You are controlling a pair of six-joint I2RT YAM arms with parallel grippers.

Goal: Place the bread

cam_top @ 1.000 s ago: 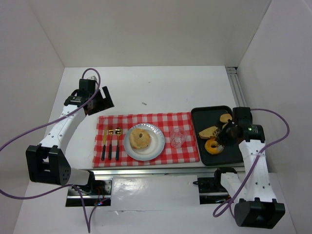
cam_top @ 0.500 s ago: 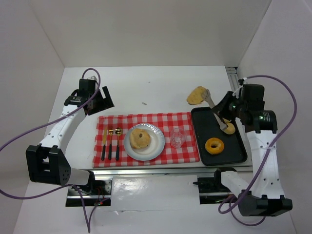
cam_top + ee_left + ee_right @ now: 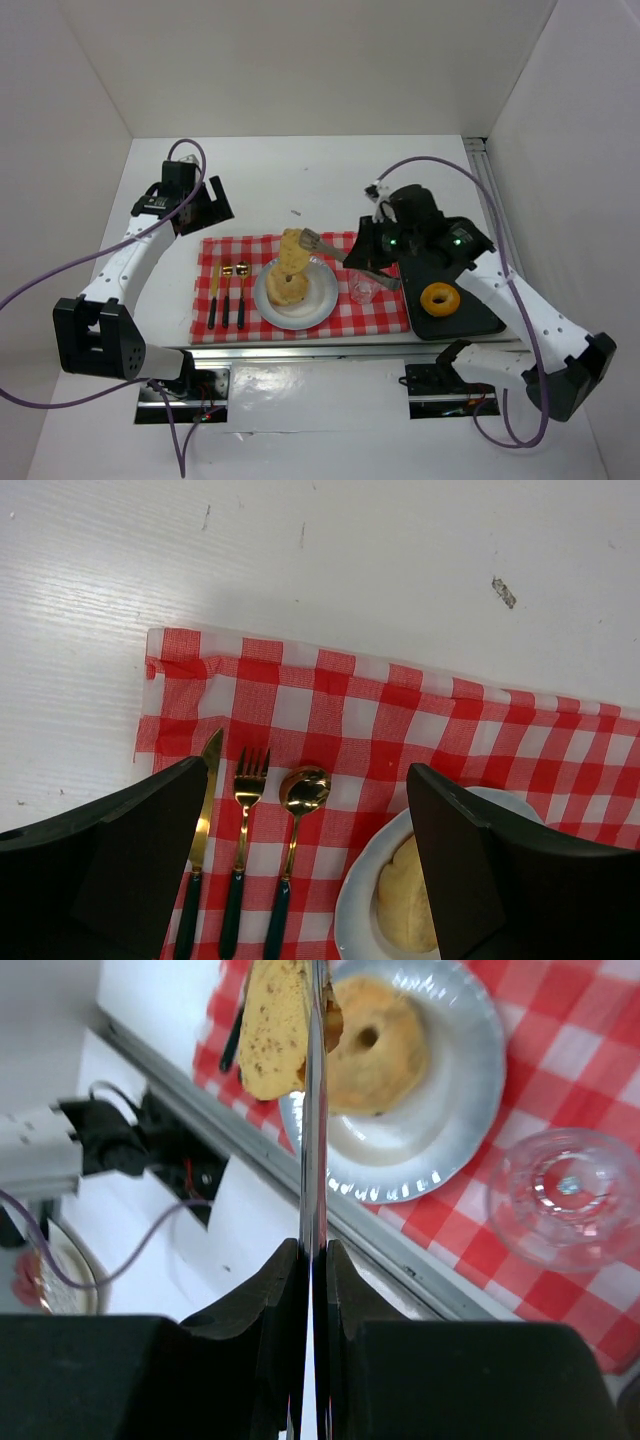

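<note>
My right gripper (image 3: pixel 380 277) (image 3: pixel 317 1260) is shut on metal tongs (image 3: pixel 335 255) (image 3: pixel 314 1110). The tongs pinch a tan slice of bread (image 3: pixel 293 250) (image 3: pixel 275 1025), which hangs just above the white plate (image 3: pixel 325 300) (image 3: pixel 470 1090) on the red checked cloth (image 3: pixel 380 310). A round bun with a hole (image 3: pixel 287 290) (image 3: pixel 385 1045) lies on that plate, under the slice. My left gripper (image 3: pixel 205 205) (image 3: pixel 305 780) stands open and empty above the cloth's far left corner, over the gold cutlery (image 3: pixel 240 810).
A clear glass (image 3: pixel 363 285) (image 3: pixel 570 1195) stands on the cloth right of the plate, close under the tongs. A black tray (image 3: pixel 480 315) at the right holds a glazed doughnut (image 3: pixel 439 298). Knife, fork and spoon (image 3: pixel 227 290) lie left of the plate.
My right arm has swung left from the tray, carrying the bread slice in the tongs from above the tray's far corner to over the plate. The left arm has not moved.
</note>
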